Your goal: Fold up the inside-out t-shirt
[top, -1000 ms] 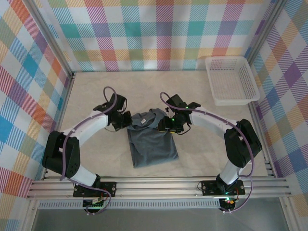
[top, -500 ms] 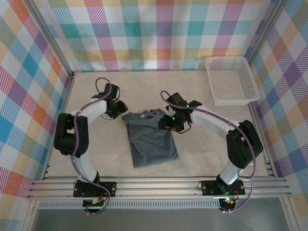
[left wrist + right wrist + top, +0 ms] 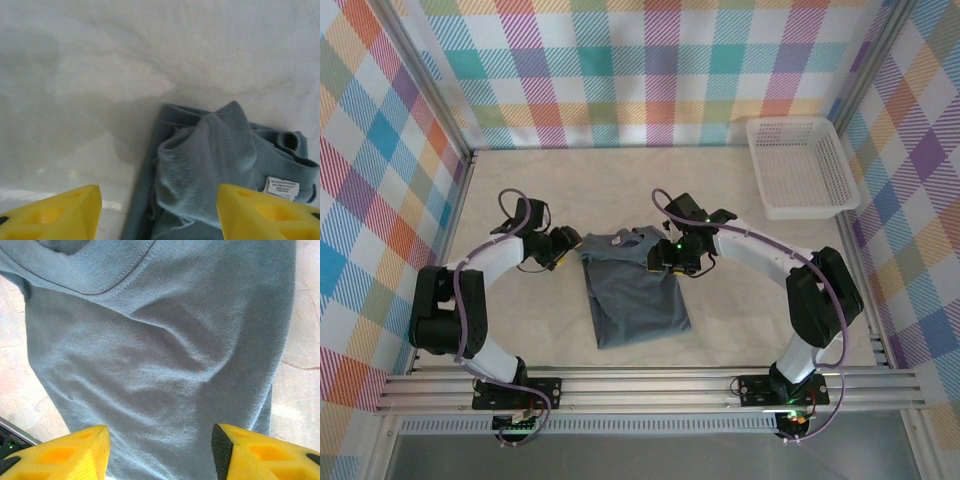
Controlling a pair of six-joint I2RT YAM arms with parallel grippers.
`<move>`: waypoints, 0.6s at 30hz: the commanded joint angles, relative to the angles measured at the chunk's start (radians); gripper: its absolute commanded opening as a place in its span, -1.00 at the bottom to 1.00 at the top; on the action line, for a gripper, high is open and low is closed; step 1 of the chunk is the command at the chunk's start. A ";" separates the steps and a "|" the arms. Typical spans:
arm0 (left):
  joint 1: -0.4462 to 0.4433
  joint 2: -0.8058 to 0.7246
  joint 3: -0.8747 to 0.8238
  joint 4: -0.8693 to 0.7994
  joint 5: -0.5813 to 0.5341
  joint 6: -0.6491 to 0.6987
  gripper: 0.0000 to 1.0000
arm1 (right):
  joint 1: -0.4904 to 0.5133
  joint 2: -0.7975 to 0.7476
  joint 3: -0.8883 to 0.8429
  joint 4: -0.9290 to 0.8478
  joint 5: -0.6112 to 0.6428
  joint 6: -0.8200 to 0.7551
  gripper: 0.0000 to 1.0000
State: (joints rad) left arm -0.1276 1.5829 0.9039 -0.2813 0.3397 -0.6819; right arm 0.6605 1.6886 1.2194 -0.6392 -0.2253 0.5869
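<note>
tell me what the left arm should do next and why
Probably ease the left gripper in, pinch the bunched fold at the inside-out t-shirt's upper left corner and lay it flat. The gripper is open, beside the shirt, holding nothing; that corner is rumpled while the rest lies fairly flat.

Bright, even overhead light. The top view is sharp, with faint soft shadows under the arms (image 3: 760,250). The left wrist view is hazy, with pale glare on the desk (image 3: 130,85). The right wrist view shows the t-shirt (image 3: 165,355) crisply.

Right gripper (image 3: 157,440) — jaws apart — over the wrinkled grey t-shirt (image 3: 165,355).
</note>
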 commanded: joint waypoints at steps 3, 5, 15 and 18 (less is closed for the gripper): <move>-0.051 0.103 0.059 0.126 0.034 -0.011 0.23 | -0.001 -0.005 0.017 -0.013 -0.010 -0.003 0.14; -0.064 0.152 0.095 0.114 0.025 0.014 0.20 | -0.001 -0.012 0.007 -0.012 -0.005 0.001 0.14; -0.116 0.239 0.134 0.122 -0.011 0.154 -0.06 | -0.033 -0.036 -0.016 -0.007 0.046 0.024 0.17; -0.128 0.253 0.141 0.098 -0.040 0.204 -0.04 | -0.085 -0.044 -0.017 0.003 0.028 0.039 0.18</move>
State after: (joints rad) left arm -0.2310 1.8114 1.0248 -0.1726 0.3321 -0.5598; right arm 0.6224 1.6855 1.2114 -0.6403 -0.1982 0.5991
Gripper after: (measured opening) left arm 0.476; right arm 0.587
